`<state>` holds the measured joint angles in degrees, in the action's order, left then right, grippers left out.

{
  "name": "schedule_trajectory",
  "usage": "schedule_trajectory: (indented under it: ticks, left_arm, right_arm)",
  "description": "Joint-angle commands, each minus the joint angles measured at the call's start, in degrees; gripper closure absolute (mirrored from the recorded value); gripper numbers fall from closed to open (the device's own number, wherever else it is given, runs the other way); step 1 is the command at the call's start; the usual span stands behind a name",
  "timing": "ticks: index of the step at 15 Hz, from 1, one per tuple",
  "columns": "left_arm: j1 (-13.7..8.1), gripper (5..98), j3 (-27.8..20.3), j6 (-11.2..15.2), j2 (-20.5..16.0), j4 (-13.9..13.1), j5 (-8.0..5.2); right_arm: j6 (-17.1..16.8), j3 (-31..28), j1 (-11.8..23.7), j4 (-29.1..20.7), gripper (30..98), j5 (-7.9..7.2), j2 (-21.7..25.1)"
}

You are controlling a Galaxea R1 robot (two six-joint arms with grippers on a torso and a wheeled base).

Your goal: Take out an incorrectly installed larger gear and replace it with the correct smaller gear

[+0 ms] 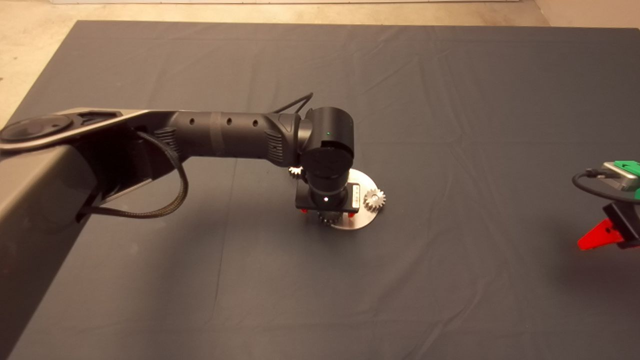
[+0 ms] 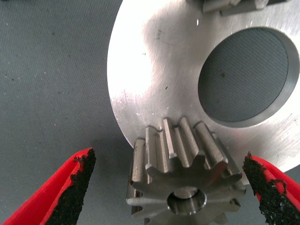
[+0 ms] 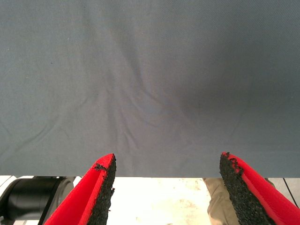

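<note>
Nearest my left wrist camera, the larger gear sits at the edge of the round metal plate, between the left gripper fingers, which stand apart and clear of its teeth. From overhead I see one small gear at the plate's 3 o'clock and another near 10 o'clock. The right gripper idles at the mat's right edge, jaws apart.

Dark wrinkled mat covers table; pale beige floor beyond edges
</note>
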<state>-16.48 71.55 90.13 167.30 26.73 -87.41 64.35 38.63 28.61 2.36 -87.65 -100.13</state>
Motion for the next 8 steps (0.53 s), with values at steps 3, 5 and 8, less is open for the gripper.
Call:
schedule_trajectory:
  ticks: [3,5,8]
  left_arm:
    - [-0.48,26.8,1.56,-0.65,0.88,1.13,-6.9]
    - [-0.48,28.4,1.47,-0.66,0.88,1.13,-6.99]
    - [-0.48,33.4,1.39,-0.65,0.8,1.13,-7.25]
  right_arm:
    - [0.25,-0.33,1.71,-0.34,69.4,-0.15,0.15]
    - [0.25,-0.33,1.71,-0.34,69.4,-0.15,0.15]
    - [0.25,-0.33,1.71,-0.34,69.4,-0.15,0.06]
